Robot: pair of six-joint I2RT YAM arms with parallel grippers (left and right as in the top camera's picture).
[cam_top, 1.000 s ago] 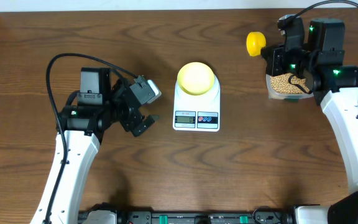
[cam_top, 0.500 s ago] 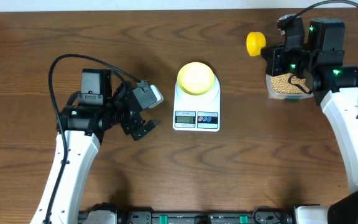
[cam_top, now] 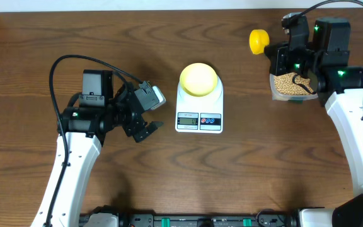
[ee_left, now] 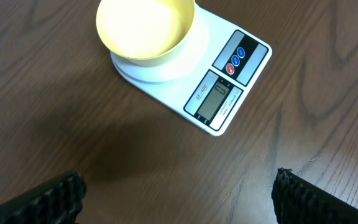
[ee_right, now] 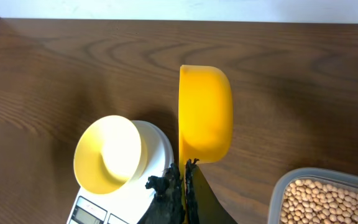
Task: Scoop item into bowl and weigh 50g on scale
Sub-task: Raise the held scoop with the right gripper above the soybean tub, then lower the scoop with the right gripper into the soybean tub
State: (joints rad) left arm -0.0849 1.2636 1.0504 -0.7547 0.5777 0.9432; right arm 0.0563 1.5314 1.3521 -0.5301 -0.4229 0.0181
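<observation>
Little shift of yellow scoop (cam_top: 259,41) in clamped right fingers (ee_right: 175,198); left fingers (ee_left: 45,200) wide, unmoved.

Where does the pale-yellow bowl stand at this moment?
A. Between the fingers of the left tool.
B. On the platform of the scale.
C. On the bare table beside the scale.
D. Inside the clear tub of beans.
B: in the overhead view the bowl sits on top of the white scale, just behind its display and buttons.
</observation>
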